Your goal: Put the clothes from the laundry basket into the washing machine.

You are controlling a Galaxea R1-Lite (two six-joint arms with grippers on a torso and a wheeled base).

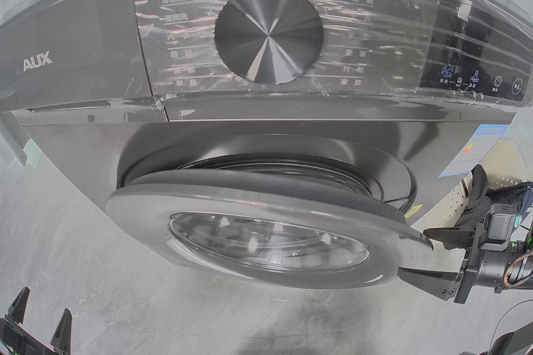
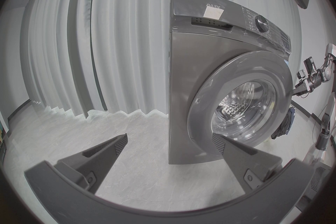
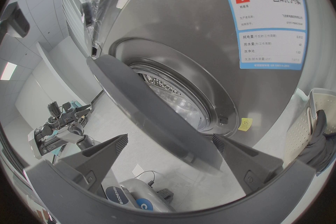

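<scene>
The grey washing machine fills the head view, its round door swung partly open off the drum opening. My right gripper is at the door's free edge, fingers open and straddling the rim. In the right wrist view the door edge runs between the fingers with a gap on the left side only, and the drum shows behind it. Dark clothes hang over the white laundry basket right of the machine. My left gripper hangs open and holds nothing low on the left, well off the machine.
Pale floor stretches left of and below the door. White curtains hang behind the machine. The basket stands close against the machine's right front corner, with the clothes draped on its rim.
</scene>
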